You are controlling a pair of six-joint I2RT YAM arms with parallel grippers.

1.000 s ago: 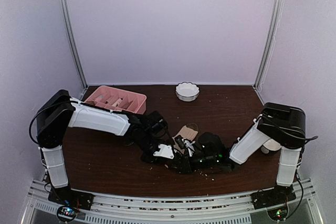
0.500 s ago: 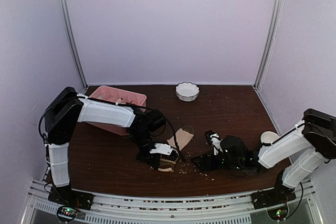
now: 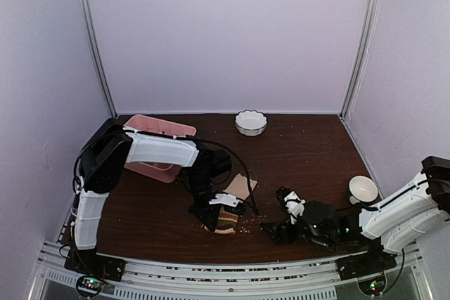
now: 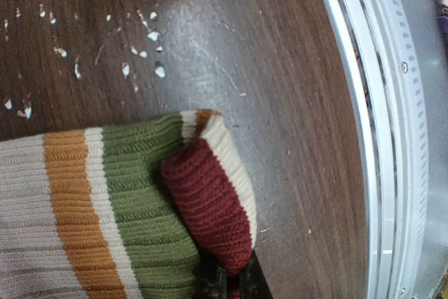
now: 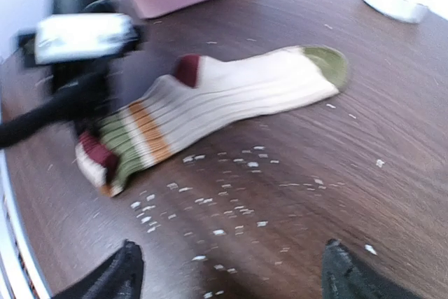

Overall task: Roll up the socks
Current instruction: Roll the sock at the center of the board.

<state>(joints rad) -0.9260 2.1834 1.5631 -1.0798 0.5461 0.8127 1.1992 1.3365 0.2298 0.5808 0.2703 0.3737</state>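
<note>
So a second ago both arms are huddled over the same spot mid-bench, and now the right one has swung off to its own side. The right fingers (image 5: 115, 274) are spread wide with nothing in them, so that looks like a let-go. The striped sock (image 5: 224, 96) lies out ahead of them, well apart, across a scatter of white flecks (image 5: 231, 208).

The left fingers (image 4: 213, 281) stay clenched on the dark red cuff (image 4: 210, 201), now dragged nearer the bench (image 5: 392, 145) edge. From there the sock runs out flat, green toe at the far end. The cuff is only doubled over right at the pinch.

Looks like no real roll yet, more a reset with the sock laid straight.
</note>
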